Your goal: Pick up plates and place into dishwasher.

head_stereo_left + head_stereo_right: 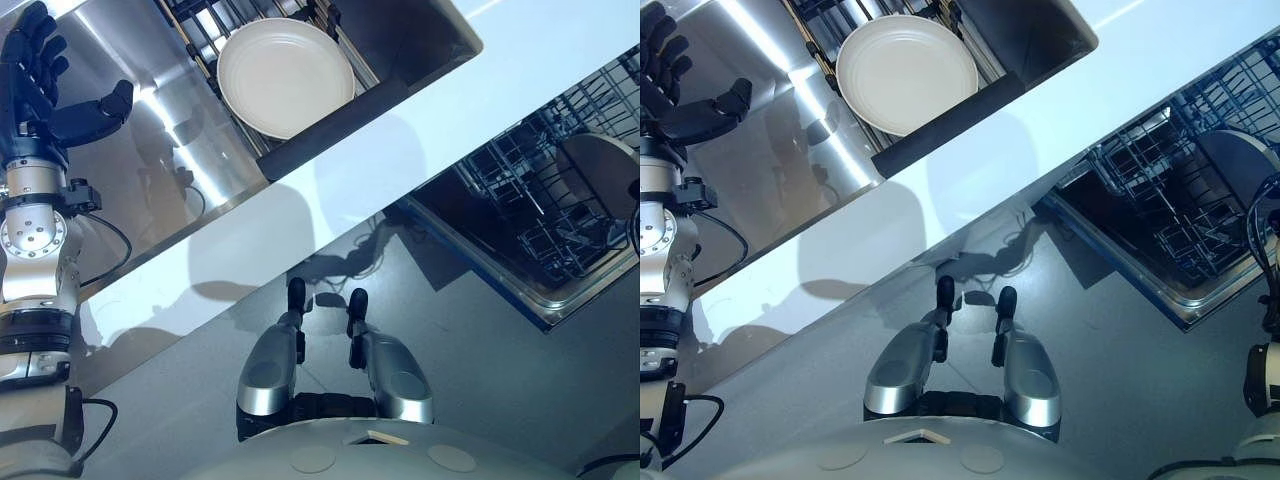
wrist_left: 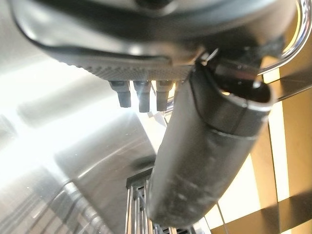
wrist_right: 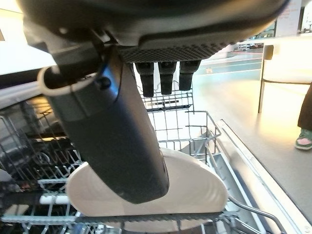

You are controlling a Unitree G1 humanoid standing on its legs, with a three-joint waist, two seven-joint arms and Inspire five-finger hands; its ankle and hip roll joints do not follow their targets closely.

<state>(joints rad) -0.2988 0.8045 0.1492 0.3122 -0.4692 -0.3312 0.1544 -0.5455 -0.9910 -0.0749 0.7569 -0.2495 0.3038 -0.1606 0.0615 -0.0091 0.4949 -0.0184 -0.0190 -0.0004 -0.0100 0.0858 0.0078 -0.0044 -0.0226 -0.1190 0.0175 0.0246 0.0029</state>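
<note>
Upright, plate [image 3: 195, 190] edgewise in dishwasher rack [image 3: 190, 122].

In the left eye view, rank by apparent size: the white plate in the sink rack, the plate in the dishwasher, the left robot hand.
1. White plate in the sink rack: largest.
2. Left robot hand, open, though it sits nearer the camera.
3. Plate in the dishwasher: smallest, farther away and partly cut off.

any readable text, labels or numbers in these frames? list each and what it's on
None readable.
White plate in the sink rack: plain, no print.
Plate standing in the dishwasher rack: plain, no marking.
Counter: bare of labels.
Left robot hand and right robot hand: no legible marking.
</note>
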